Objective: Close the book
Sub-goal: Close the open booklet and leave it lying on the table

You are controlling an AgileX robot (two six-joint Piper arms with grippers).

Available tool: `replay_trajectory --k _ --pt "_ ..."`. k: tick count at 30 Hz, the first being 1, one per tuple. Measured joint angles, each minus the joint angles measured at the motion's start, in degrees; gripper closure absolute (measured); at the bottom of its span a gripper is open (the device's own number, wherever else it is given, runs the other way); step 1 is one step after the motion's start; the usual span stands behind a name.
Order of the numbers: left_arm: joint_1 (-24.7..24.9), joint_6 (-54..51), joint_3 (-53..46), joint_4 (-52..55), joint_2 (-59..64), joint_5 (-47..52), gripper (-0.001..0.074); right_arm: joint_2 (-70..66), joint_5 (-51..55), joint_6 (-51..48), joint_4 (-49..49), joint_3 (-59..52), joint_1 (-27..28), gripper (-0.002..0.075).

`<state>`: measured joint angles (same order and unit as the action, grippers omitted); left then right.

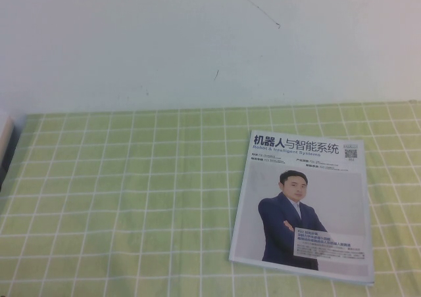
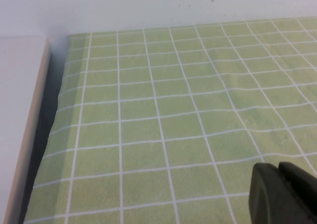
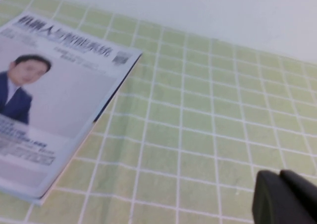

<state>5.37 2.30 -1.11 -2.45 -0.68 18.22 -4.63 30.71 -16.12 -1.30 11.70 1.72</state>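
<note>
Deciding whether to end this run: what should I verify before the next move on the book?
1. The book is closed, cover up: ok.
2. The book lies wholly on the checked cloth: ok.
3. The left end effector is over bare cloth, no book in its view: ok.
4. The right end effector is beside the book, not touching: ok.
5. Neither arm shows in the high view: ok.

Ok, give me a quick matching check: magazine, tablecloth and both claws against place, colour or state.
Things:
1. magazine
2. tablecloth
3. left claw
4. right claw

Descriptions:
A. green with a white grid
B. over bare cloth, no magazine in its wrist view
C. closed, cover up, on the table's right side
D. over cloth, with the magazine in its wrist view

Pairs: 1-C, 2-A, 3-B, 4-D
</note>
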Motion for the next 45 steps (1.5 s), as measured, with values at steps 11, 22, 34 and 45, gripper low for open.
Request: replay_trajectory --k 11,22,34,45 --pt "0.0 0.0 0.0 0.0 0.0 0.0 0.0738 5.3 -18.5 9.4 4.9 -12.5 5.3 0.0730" --pt "0.0 0.0 0.0 0.0 0.0 0.0 0.0738 5.3 -11.6 15.0 5.1 -13.2 7.3 0.0730" --pt "0.0 0.0 0.0 0.0 0.0 0.0 0.0738 5.3 -11.0 15.4 5.3 -12.9 7.3 0.0730" --pt "0.0 0.0 0.0 0.0 0.0 0.0 0.0738 5.3 -11.0 15.5 5.5 -12.9 7.3 0.0730"
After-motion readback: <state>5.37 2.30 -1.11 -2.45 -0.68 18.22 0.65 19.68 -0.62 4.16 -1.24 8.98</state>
